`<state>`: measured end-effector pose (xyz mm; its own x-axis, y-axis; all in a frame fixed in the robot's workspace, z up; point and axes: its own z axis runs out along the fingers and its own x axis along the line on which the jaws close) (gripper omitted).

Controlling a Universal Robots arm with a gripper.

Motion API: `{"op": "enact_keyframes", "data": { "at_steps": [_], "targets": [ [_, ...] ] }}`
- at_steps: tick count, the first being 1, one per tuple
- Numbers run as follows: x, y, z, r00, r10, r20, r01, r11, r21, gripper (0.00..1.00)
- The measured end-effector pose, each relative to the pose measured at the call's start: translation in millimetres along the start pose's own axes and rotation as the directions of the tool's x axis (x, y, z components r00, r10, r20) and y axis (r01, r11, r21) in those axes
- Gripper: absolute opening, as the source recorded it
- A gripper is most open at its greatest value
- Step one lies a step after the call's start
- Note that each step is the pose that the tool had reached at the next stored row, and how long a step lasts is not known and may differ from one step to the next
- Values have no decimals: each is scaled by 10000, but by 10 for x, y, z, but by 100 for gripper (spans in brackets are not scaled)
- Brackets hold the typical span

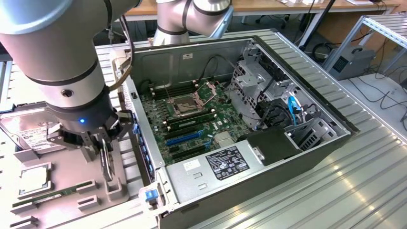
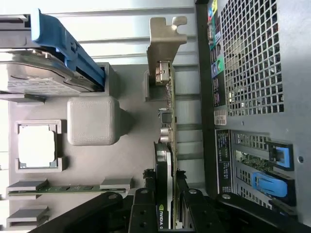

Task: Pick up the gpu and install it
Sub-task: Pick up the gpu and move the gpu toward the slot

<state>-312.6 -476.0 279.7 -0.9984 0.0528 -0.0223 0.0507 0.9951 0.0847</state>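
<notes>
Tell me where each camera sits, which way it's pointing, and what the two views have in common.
Exterior view: high off the arm, looking down on the open computer case and the grey parts tray at the exterior view's left; the arm and gripper show in the foreground.
Wrist view: on the wrist, looking along the fingers at the tray; the fingers, closed on the gpu, show.
Both share the gpu, tray, hard drive and case.
</notes>
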Motion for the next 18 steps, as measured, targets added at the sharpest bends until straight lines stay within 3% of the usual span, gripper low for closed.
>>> {"op": "enact_keyframes", "data": {
  "at_steps": [3,7,18],
  "targets": [
    [-4,14,-164,10000,2,-2,-2,10000,-65,27],
    [-9,34,-394,10000,3,-4,-3,9999,-108,27],
    [-23,85,-996,10000,4,-3,-4,9999,-165,27]
  ]
}}
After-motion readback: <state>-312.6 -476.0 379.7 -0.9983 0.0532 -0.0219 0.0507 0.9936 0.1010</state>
